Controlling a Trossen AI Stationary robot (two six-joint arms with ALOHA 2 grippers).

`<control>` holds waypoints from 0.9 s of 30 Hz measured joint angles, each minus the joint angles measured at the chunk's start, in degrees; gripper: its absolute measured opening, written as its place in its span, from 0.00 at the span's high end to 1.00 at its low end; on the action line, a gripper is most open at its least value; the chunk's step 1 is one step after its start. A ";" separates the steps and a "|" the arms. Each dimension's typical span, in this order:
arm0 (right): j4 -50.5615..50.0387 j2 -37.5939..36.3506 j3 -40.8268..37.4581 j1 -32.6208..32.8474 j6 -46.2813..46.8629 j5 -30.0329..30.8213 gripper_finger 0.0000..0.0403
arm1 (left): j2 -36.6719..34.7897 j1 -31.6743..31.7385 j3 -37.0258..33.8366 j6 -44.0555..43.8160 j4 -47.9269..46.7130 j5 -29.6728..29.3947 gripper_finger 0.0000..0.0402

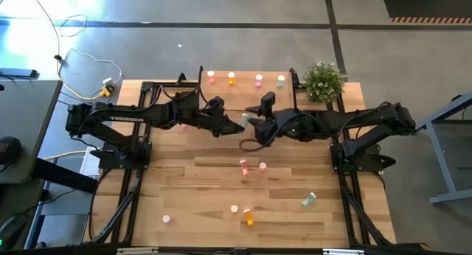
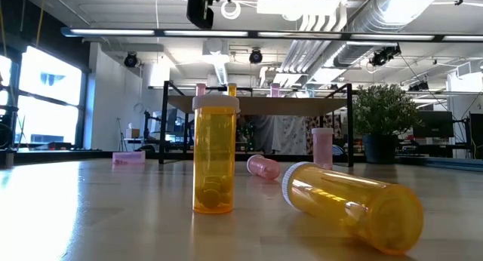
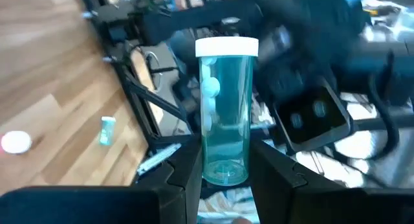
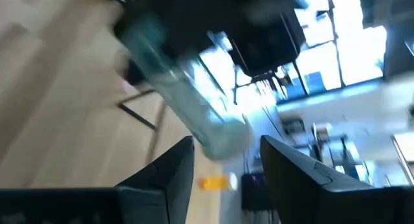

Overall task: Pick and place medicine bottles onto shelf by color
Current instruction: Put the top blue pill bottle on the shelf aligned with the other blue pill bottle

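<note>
Both arms meet above the middle of the table [image 1: 295, 166], just in front of the shelf [image 1: 247, 100]. The left gripper [image 3: 223, 175] is clamped tight on the base of a teal bottle [image 3: 225, 111], white cap pointing away from the fingers. In the high view that bottle sits as a pale speck between the two gripper tips [image 1: 244, 120]. The right gripper [image 4: 226, 156] faces it with jaws parted, the bottle's end blurred just beyond its fingers, nothing gripped. On the shelf top stand four bottles: pink [image 1: 212, 77], orange [image 1: 231, 78], pink [image 1: 259, 79], teal [image 1: 281, 81]. A plant [image 1: 324, 81] sits at the shelf's right end. Down on the table, an upright orange bottle [image 2: 215, 155] stands beside another orange one [image 2: 351, 204] lying on its side, with pink ones [image 2: 322, 148] farther back.
</note>
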 joint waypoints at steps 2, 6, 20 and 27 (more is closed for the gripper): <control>0.07 0.00 0.00 -0.22 0.53 0.95 0.59 | -0.06 0.41 0.00 0.53 0.25 1.32 0.76; 0.97 -0.04 0.00 -0.36 0.72 2.81 0.59 | -0.06 1.09 0.00 1.20 0.25 3.07 0.76; -1.11 -0.04 0.00 -1.53 25.11 10.31 0.59 | -0.06 1.43 0.00 25.41 0.25 2.71 0.76; -2.03 -0.74 0.00 -1.53 43.86 10.28 0.59 | -0.06 2.14 0.00 35.97 0.25 1.65 0.76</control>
